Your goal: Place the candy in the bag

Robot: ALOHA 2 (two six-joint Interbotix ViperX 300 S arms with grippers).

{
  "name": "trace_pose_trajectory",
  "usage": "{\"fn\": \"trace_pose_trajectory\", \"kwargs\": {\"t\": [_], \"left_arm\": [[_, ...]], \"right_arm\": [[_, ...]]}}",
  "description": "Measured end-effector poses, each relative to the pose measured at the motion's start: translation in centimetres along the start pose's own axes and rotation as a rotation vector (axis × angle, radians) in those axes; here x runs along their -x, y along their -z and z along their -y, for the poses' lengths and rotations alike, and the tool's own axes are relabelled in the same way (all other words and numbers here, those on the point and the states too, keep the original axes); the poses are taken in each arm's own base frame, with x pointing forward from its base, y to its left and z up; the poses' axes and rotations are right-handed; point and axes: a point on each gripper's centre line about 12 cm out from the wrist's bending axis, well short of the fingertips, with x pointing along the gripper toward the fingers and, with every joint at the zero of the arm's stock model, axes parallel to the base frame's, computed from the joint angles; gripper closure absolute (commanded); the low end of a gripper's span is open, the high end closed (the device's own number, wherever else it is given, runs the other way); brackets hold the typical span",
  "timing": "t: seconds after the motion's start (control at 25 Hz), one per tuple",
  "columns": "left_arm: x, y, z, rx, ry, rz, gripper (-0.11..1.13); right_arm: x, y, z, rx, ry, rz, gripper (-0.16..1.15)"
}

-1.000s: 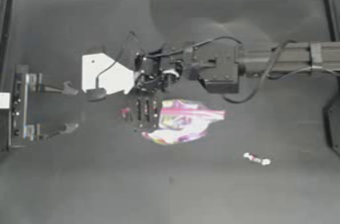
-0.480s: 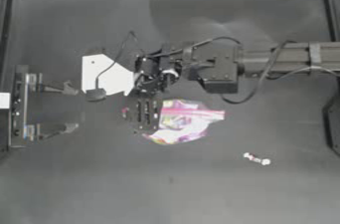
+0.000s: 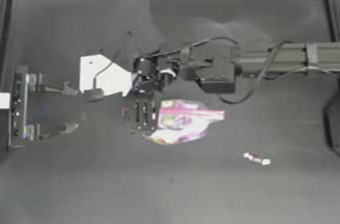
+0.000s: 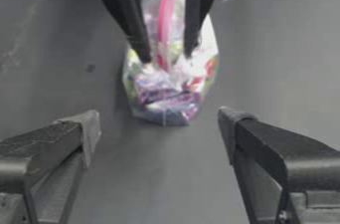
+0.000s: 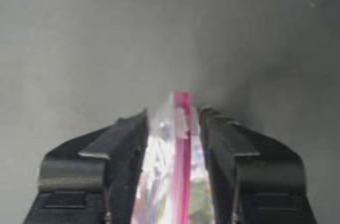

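My right gripper [image 3: 140, 113] reaches in from the right, past the middle of the table [image 3: 86, 183], and my two jaws are pressed in close on the bag [image 3: 186, 121], pinching it at its left end as seen from above. Along my own wrist I see the pink strip [image 5: 181, 158] of the bag standing upright between my fingers [image 5: 126, 153], with the crinkly clear plastic squeezed on either side of it. From across the table, the other wrist's camera shows the same grip: my dark jaws come down on both sides of the pink strip, and the pouch bulges beneath them with its multicoloured contents [image 4: 166, 96] showing through, its underside on the dark surface. My left gripper [image 3: 69, 108] sits drawn back at the left side, jaws spread wide and holding nothing, facing the bag but well apart from it. The candy [image 3: 256, 159], white with a red middle and twisted ends, lies on the table to the right of the bag and nearer the front edge, clear of both grippers. A white card-like plate is fixed to the right arm's wrist.
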Motion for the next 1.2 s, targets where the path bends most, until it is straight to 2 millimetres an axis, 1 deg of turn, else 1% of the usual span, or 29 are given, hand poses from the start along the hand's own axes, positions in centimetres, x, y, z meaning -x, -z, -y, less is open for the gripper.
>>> {"fn": "trace_pose_trajectory", "kwargs": {"t": [0.12,0.52,0.8,0.96,1.2], "left_arm": [[0.0,0.0,0.0,-0.002,0.0,0.0,0.02],[0.02,0.15,0.0,0.0,0.0,0.003,0.02],[0.04,0.13,0.0,-0.002,0.0,0.005,0.02],[0.05,0.19,0.0,-0.002,0.0,0.003,0.02],[0.04,0.13,0.0,0.001,0.0,0.005,0.02]], "right_arm": [[0.3,-0.27,-0.05,0.0,-0.002,0.005,0.33],[0.53,-0.39,-0.17,-0.002,-0.01,0.002,0.36],[0.5,-0.31,-0.34,0.001,-0.013,-0.006,0.48],[0.49,-0.25,-0.31,0.009,-0.004,-0.011,0.5],[0.46,-0.19,-0.26,0.029,0.018,-0.018,0.57]]}}
